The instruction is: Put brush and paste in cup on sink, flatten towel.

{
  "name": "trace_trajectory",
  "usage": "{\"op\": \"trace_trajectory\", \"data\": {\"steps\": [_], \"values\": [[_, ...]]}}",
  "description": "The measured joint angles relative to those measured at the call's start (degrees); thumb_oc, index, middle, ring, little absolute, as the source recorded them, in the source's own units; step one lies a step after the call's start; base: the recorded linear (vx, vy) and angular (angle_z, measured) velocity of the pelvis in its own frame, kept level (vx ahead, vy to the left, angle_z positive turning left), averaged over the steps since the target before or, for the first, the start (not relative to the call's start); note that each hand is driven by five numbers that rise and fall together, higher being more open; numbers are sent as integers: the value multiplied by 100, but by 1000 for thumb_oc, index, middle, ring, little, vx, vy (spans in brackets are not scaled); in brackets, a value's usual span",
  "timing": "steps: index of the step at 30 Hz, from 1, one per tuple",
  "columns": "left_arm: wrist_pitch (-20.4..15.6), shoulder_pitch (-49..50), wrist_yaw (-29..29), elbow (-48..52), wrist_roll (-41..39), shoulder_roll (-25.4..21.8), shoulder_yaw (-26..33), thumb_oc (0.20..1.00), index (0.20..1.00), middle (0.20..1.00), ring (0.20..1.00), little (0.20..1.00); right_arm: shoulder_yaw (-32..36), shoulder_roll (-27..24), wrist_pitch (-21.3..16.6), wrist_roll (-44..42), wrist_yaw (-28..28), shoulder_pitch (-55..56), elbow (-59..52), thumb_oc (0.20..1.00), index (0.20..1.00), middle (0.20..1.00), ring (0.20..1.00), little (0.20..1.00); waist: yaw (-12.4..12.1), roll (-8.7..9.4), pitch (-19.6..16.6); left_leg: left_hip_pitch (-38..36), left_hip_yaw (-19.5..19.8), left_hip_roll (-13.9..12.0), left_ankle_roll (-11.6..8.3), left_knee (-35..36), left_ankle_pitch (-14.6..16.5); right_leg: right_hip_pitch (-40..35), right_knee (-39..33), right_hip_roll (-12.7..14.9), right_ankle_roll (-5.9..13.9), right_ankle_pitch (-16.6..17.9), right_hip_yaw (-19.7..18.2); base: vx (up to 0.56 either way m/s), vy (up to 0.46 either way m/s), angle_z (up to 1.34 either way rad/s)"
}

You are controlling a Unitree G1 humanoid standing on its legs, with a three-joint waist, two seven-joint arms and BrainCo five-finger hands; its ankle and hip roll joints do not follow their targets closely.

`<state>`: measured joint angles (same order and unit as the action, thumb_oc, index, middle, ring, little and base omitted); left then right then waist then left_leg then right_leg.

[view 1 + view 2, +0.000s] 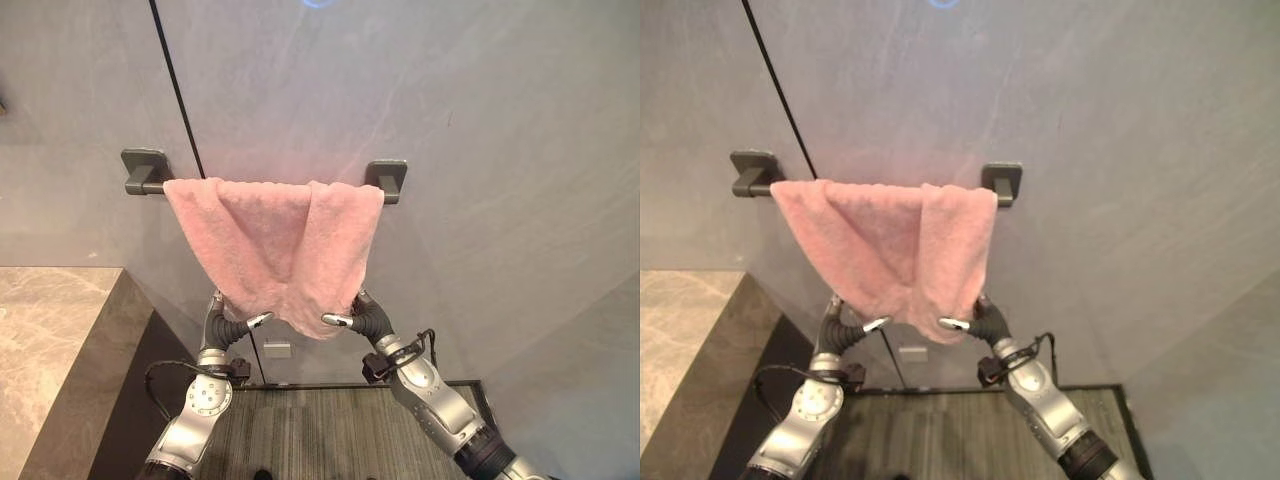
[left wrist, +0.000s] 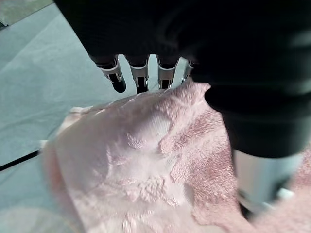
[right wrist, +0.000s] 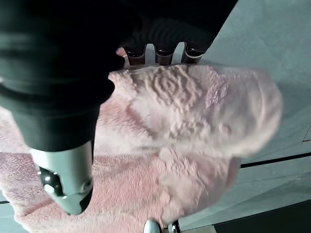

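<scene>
A pink towel (image 1: 275, 245) hangs bunched over a dark wall bar (image 1: 388, 180), narrowing to a point at the bottom. Both hands are raised to its lower edge. My left hand (image 1: 228, 325) is at the lower left edge, fingers (image 2: 141, 77) behind the cloth and thumb (image 2: 262, 179) in front. At the lower right edge my right hand (image 1: 365, 318) is placed the same way, with its thumb (image 3: 65, 179) over the towel (image 3: 194, 111) and the fingers tucked behind.
A stone countertop (image 1: 50, 340) runs along the left, its dark side dropping to the floor. A white wall outlet (image 1: 277, 350) sits below the towel. A grey ribbed mat (image 1: 320, 430) covers the floor under the arms.
</scene>
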<state>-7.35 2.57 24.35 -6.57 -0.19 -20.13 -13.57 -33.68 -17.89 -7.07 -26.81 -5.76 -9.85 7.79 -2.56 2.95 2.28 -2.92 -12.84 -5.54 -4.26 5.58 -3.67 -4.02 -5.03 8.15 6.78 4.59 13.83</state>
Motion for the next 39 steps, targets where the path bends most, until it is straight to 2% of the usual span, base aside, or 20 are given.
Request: {"op": "trace_trajectory", "data": {"steps": [1,2,10,17,27,28,29,30,31,39], "values": [[-9,0,-6,0,-29,6,0,200,200,200,200,200,0,2,0,0,2,-10,0,363,363,363,363,363,-1,2,-1,0,0,0,0,0,0,0,0,0,0,0,0,0,0,0],[-14,0,-14,2,-103,7,1,200,200,200,200,200,-7,8,1,-2,4,-24,1,200,200,200,200,200,-22,3,-2,0,3,0,0,1,0,-3,0,0,0,0,2,0,0,0],[-33,-13,-40,48,-226,12,16,200,200,200,200,200,-45,68,-4,-53,112,-435,10,200,200,200,200,200,-167,42,-28,9,50,1,-1,-20,-4,-20,0,-1,-1,0,47,-2,-2,1],[-48,-12,-22,52,-443,15,266,200,200,200,200,200,-87,170,-3,-29,85,-607,11,200,200,200,200,200,-208,54,-36,16,99,5,-5,-19,-10,-41,0,0,-2,-2,84,-2,-3,3],[-281,-14,478,754,-324,11,788,200,200,200,200,200,-154,184,-75,72,77,-938,-346,200,200,200,200,200,-302,76,-50,33,115,5,-12,-19,-13,-35,0,0,-2,-10,99,0,0,0],[-283,-13,485,734,-312,12,778,200,200,200,200,200,-157,205,-110,72,72,-934,-258,498,498,498,498,498,-301,78,-51,42,114,6,-12,-19,-13,-25,0,1,-2,-10,99,0,0,0],[-286,-8,486,694,-313,13,767,244,244,244,244,244,-155,259,-141,69,58,-915,-156,686,686,686,686,686,-302,78,-51,43,114,7,-12,-19,-13,-25,0,2,-2,-10,99,0,0,0],[-287,-6,483,632,-313,13,755,576,576,576,576,576,-155,295,-157,68,48,-888,-34,1000,1000,1000,1000,1000,-302,78,-51,43,114,6,-12,-19,-13,-24,0,1,-2,-10,99,0,0,0],[-282,-7,463,503,-318,12,746,1000,1000,1000,1000,1000,-177,314,-148,73,-1,-853,104,1000,1000,1000,1000,1000,-299,78,-51,60,117,6,-12,-19,-13,-13,0,1,-3,-10,100,0,0,0],[-108,-3,285,-286,-320,15,567,1000,1000,1000,1000,1000,-110,285,-43,365,-74,-716,861,1000,1000,1000,1000,1000,-279,67,-43,22,108,8,-11,-19,-14,-37,0,2,-3,-11,97,0,0,0]]}}
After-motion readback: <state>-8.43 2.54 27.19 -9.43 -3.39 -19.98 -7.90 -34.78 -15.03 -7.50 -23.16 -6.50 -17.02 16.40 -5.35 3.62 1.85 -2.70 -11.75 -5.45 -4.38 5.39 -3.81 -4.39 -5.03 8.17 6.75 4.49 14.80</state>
